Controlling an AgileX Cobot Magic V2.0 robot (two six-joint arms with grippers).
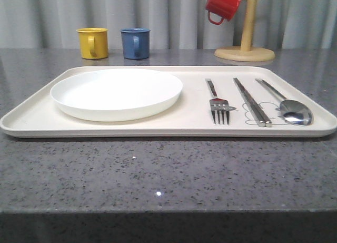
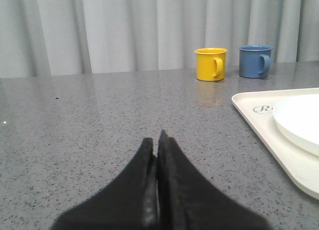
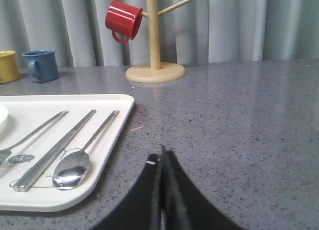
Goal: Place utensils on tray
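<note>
The cream tray point(image 1: 174, 131) lies across the grey table. On its right half rest a silver fork point(image 1: 217, 103), a pair of flat chopsticks point(image 1: 251, 101) and a spoon point(image 1: 288, 106), side by side. The right wrist view shows the same spoon point(image 3: 75, 161), chopsticks point(image 3: 57, 149) and fork point(image 3: 30, 135) on the tray point(image 3: 107, 155). My right gripper point(image 3: 161, 152) is shut and empty over bare table, just off the tray's right edge. My left gripper point(image 2: 156, 140) is shut and empty over bare table, off the tray's point(image 2: 259, 127) left edge.
A round white plate point(image 1: 117, 93) fills the tray's left half. A yellow mug point(image 1: 93, 42) and a blue mug point(image 1: 135, 42) stand behind the tray. At the back right a wooden mug tree point(image 1: 247, 42) holds a red mug point(image 1: 222, 4).
</note>
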